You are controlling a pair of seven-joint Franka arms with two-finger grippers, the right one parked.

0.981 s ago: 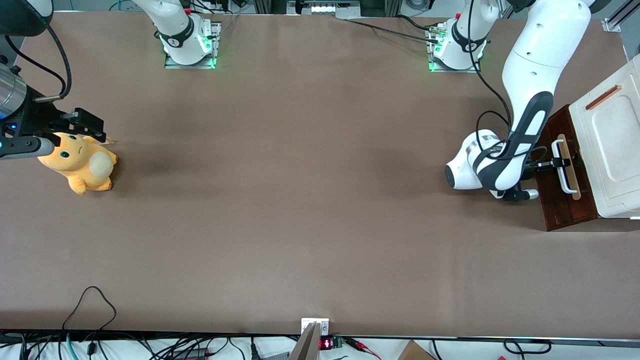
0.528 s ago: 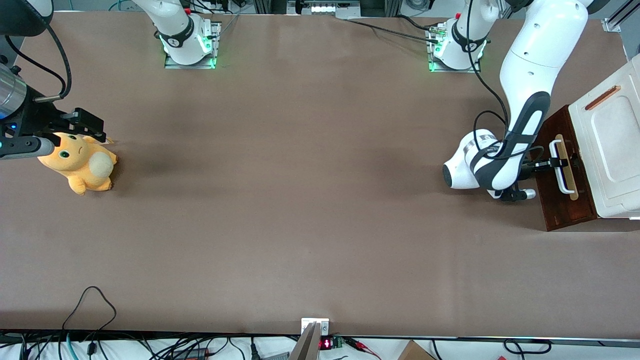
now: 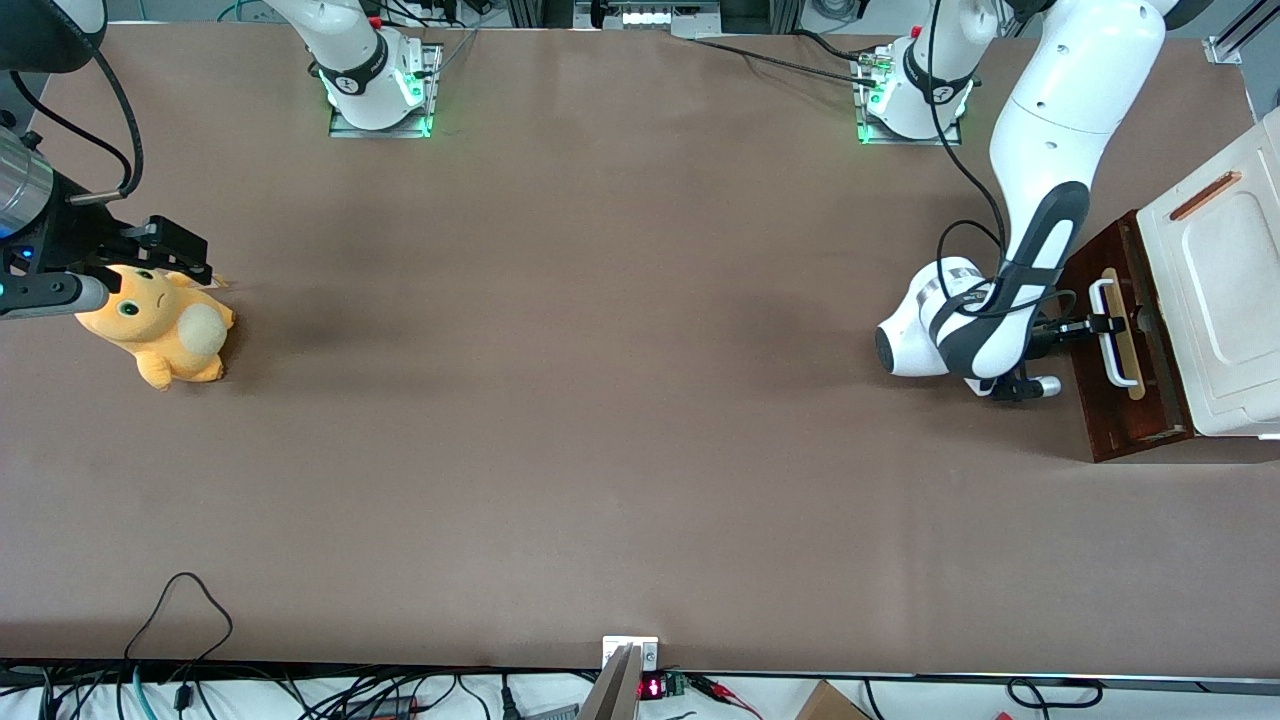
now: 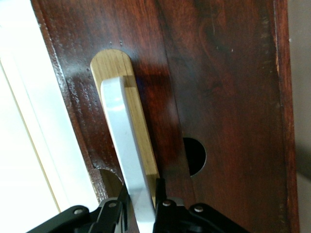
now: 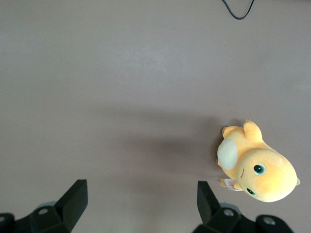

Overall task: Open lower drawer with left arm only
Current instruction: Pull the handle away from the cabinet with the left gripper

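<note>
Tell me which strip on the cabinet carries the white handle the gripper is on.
The pale wood strip on the lower drawer; gripper shut on its handle. The orange-brown strip has none.

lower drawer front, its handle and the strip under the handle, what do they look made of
The lower drawer front looks like dark reddish-brown wood with a glossy varnish: grain and reflections show. The handle is a smooth white bar, probably painted metal or plastic; I cannot tell which. The strip beneath it looks like pale, unstained wood with fine grain. The claw is shut on the handle.
</note>
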